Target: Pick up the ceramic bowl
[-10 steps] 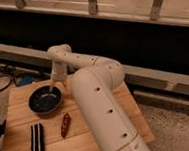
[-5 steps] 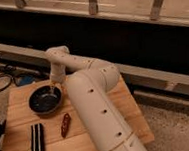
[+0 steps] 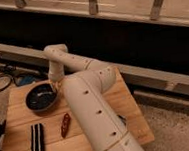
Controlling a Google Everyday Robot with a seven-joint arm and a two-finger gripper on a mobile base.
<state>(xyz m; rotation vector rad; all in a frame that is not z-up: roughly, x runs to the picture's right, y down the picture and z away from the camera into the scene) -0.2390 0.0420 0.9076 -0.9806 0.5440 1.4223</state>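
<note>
The ceramic bowl (image 3: 41, 97) is wide, shallow and dark, with a glossy speckled bluish inside. It sits on the wooden table (image 3: 22, 124) at the left. My gripper (image 3: 55, 87) hangs from the white arm at the bowl's right rim, right over its edge. The arm's wrist hides most of the gripper.
A black rectangular object with two light stripes (image 3: 37, 139) lies near the table's front left. A small reddish-brown object (image 3: 65, 124) lies in front of the bowl. Cables (image 3: 0, 81) and a blue item (image 3: 23, 79) lie at the far left. My arm covers the table's right half.
The arm's big near link has swung a little to the left. The gripper stays at the bowl's right rim. The bowl has moved a little to the left.
</note>
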